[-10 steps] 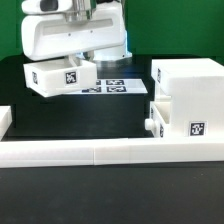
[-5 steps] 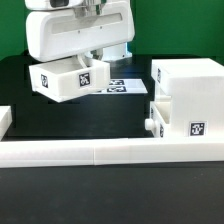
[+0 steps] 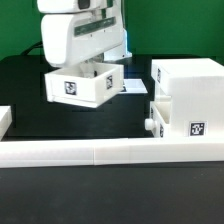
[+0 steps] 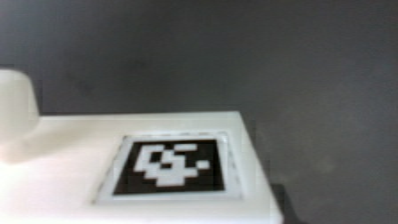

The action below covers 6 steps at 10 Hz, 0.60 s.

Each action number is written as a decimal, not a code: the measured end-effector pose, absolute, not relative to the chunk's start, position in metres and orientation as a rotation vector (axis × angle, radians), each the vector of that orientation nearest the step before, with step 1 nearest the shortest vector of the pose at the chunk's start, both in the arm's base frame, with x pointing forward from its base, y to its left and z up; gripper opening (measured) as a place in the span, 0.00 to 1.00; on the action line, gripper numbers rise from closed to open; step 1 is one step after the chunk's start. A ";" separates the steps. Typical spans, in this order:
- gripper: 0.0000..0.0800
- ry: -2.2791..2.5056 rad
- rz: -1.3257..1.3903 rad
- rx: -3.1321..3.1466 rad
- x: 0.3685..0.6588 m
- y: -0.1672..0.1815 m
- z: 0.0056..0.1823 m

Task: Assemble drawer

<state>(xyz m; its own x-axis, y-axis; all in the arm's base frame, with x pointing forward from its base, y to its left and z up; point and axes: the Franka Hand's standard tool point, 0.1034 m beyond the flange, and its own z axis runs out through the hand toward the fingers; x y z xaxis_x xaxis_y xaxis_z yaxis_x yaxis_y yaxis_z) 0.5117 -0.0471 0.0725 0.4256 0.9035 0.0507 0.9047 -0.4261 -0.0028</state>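
The gripper [image 3: 86,62] and the carried tray [image 3: 85,86] hanging under it have shifted toward the exterior view's right since half a second ago, and now sit nearer the housing [image 3: 190,88]. The tray has also turned, so a different tagged face shows to the exterior camera. It hangs clear of the black table [image 3: 30,112], slightly tilted, with a gap between it and the housing.

The fingertips are hidden behind the tray's wall. Because the tray is off the table beneath the hand, I judge the fingers are closed on one of its walls. In the wrist view, a white knob sticks out from a flat white face of the tray that carries a black-and-white tag [image 4: 173,165].

This looks like the carry stage: the tray is travelling toward the housing but is not yet lined up with its open front.

The housing stands at the exterior view's right, against the low white wall [image 3: 90,152]. A second tray [image 3: 160,112] sits in its lower part, its knob [image 3: 149,126] pointing to the exterior view's left. I cannot tell whether the space above it is free. The inside of the carried tray is partly visible from here. The marker board [image 3: 131,88] peeks out behind the tray.
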 end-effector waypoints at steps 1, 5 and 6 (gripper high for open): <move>0.05 -1.812 -0.053 -2.537 0.516 -0.043 0.070; 0.05 -2.092 -0.035 -2.312 0.515 -0.046 0.067; 0.05 -2.107 -0.032 -2.296 0.516 -0.045 0.067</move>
